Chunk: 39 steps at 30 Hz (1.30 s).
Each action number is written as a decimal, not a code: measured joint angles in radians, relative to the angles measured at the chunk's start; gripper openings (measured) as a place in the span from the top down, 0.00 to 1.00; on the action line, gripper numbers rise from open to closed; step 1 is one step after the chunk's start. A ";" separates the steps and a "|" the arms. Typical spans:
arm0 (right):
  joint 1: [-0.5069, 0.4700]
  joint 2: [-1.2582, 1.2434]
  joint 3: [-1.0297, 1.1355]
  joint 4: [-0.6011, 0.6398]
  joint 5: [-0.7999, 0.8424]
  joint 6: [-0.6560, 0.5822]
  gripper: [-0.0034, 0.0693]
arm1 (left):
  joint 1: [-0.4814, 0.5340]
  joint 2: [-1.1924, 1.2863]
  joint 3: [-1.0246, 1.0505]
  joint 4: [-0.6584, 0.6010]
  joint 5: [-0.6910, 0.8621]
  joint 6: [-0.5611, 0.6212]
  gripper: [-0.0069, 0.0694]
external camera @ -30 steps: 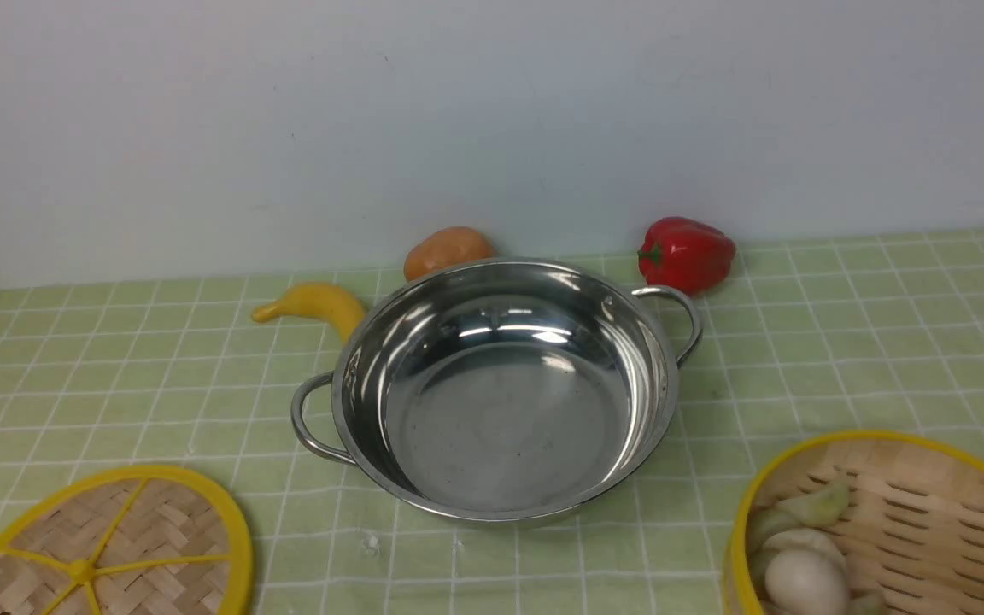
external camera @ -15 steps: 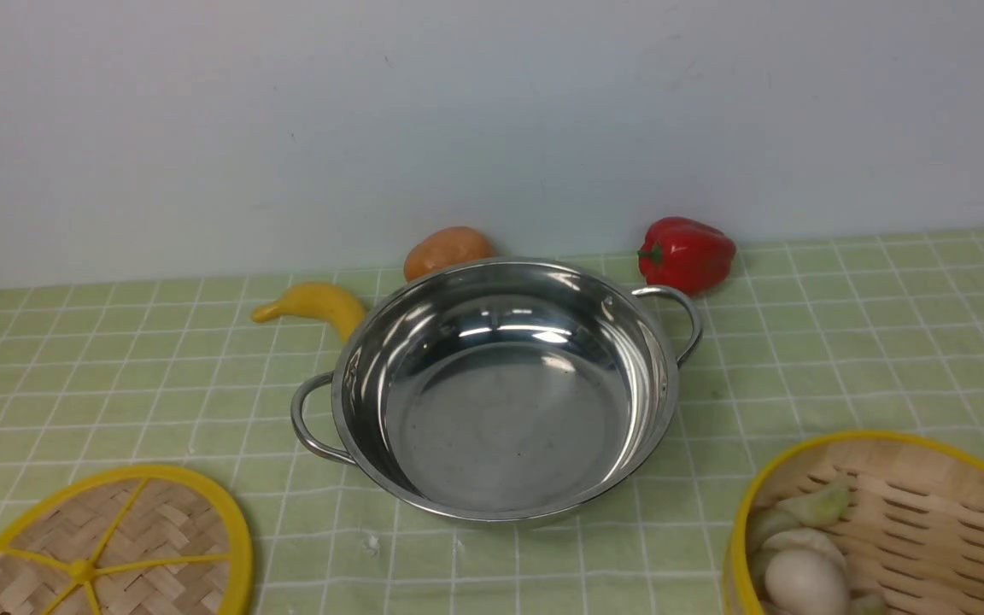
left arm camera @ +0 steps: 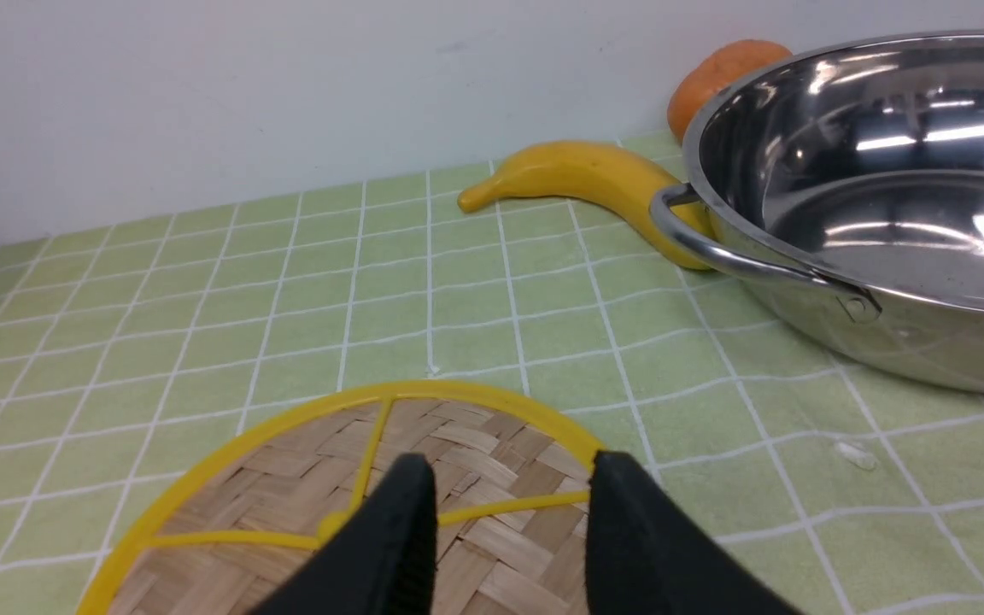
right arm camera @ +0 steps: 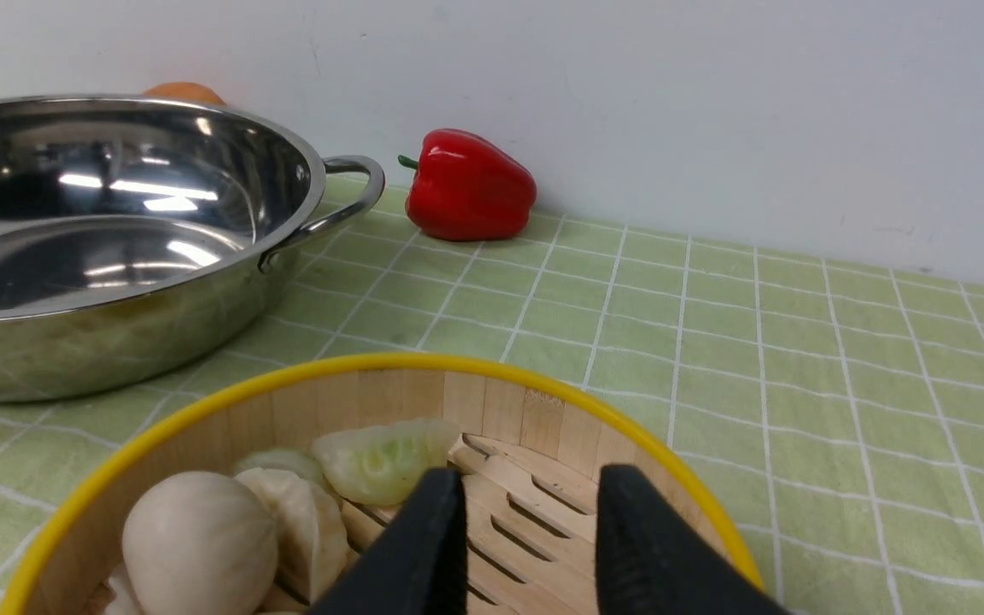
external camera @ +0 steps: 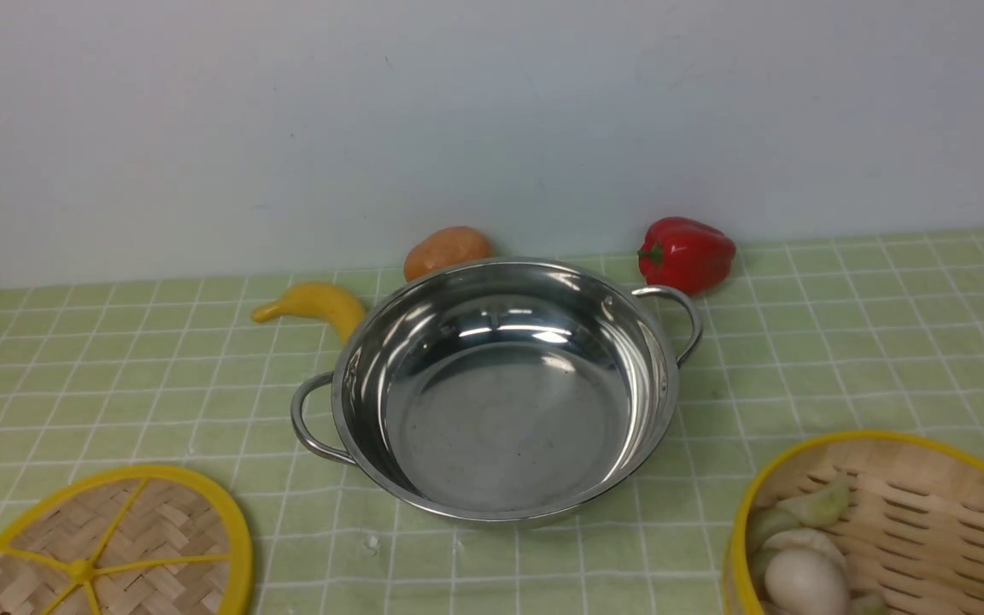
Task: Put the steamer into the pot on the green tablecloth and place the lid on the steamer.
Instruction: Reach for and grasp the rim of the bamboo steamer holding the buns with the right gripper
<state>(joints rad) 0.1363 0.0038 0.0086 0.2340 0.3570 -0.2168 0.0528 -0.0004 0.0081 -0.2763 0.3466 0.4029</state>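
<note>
The shiny steel pot [external camera: 500,393] stands empty in the middle of the green tablecloth [external camera: 842,342]. The steamer [external camera: 910,504], with dumplings and a white bun inside, sits at the front right. The flat woven lid [external camera: 108,547] lies at the front left. Neither gripper shows in the front view. In the left wrist view my left gripper [left arm camera: 509,478] is open above the lid [left arm camera: 304,504], the pot [left arm camera: 885,196] beyond it. In the right wrist view my right gripper [right arm camera: 530,487] is open above the steamer [right arm camera: 389,410], short of its far wall.
A yellow banana [external camera: 313,306], an orange fruit [external camera: 448,249] and a red bell pepper [external camera: 687,253] lie behind the pot, close to the white wall. A small clear scrap [external camera: 370,544] lies on the cloth in front of the pot.
</note>
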 joint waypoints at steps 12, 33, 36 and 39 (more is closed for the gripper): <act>0.000 0.000 -0.001 0.017 -0.086 0.016 0.62 | 0.000 0.000 0.000 0.000 0.000 0.000 0.59; 0.000 -0.004 -0.396 0.377 0.387 0.149 0.62 | 0.000 0.000 0.000 0.000 0.000 0.000 0.59; 0.000 0.043 -0.511 0.323 0.597 0.105 0.62 | 0.000 0.000 0.000 0.000 0.000 0.000 0.59; 0.000 0.147 -0.619 0.246 0.789 0.032 0.62 | 0.000 0.000 0.000 0.000 0.000 0.000 0.59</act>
<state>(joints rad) 0.1363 0.1505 -0.6101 0.4803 1.1459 -0.1852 0.0528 -0.0004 0.0081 -0.2763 0.3466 0.4029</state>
